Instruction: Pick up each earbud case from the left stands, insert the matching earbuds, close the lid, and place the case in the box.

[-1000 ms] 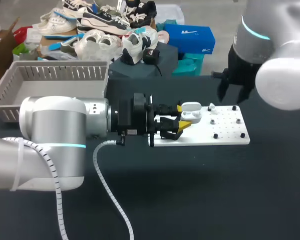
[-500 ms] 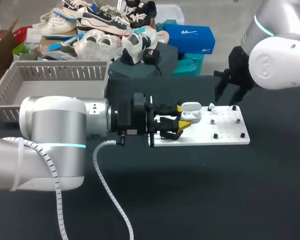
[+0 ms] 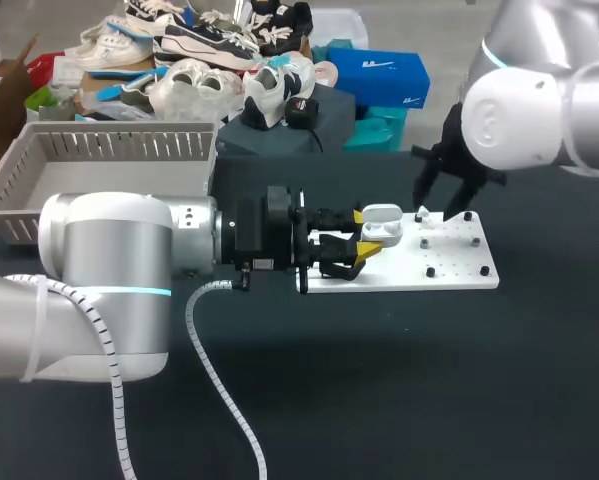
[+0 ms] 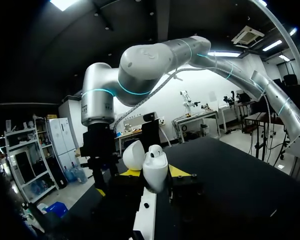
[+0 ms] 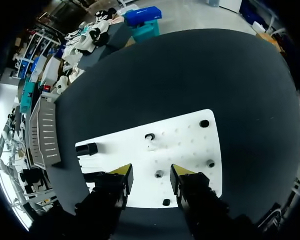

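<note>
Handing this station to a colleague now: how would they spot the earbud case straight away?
On the black table lies a white board; go to its end nearest the left arm. There the case sits between the left tool's yellow tips: a rounded white shell with its lid open, unlike the small black pegs dotting the board.

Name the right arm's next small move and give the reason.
Probably lower the right gripper onto the small white earbud on the white board and close on it. Its fingers are open and hover above the board, while the left gripper holds the earbud case with its lid open above the board.
</note>
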### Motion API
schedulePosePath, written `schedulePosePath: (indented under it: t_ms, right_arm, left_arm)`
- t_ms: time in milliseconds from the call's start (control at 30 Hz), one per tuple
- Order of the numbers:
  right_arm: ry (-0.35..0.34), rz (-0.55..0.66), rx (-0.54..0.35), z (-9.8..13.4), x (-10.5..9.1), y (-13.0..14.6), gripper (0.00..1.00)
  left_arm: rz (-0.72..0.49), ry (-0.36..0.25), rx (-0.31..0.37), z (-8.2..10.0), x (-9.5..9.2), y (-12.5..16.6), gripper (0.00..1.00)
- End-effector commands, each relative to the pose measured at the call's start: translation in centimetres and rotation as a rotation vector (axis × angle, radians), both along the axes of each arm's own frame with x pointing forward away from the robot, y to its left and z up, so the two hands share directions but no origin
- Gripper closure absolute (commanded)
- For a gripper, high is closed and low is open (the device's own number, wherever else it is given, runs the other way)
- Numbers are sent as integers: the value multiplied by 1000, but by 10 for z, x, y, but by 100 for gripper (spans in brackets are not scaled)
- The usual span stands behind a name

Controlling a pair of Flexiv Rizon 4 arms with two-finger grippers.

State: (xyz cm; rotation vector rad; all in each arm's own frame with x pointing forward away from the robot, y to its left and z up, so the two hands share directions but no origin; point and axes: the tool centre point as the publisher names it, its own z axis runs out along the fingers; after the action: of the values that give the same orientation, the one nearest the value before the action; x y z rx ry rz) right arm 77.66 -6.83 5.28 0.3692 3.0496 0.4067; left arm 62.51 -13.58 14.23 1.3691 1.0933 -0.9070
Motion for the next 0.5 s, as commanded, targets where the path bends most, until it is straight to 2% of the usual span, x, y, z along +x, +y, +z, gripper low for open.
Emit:
schedulePosePath:
  t_ms: [33,500]
  right_arm:
    - [16,-37,-19,-3,2,2,53]
    - [37,-68,1,-16,6,1,56]
  left_arm:
    - [4,-2,-3,-1,-1,0,100]
    - [4,-2,-3,-1,-1,0,100]
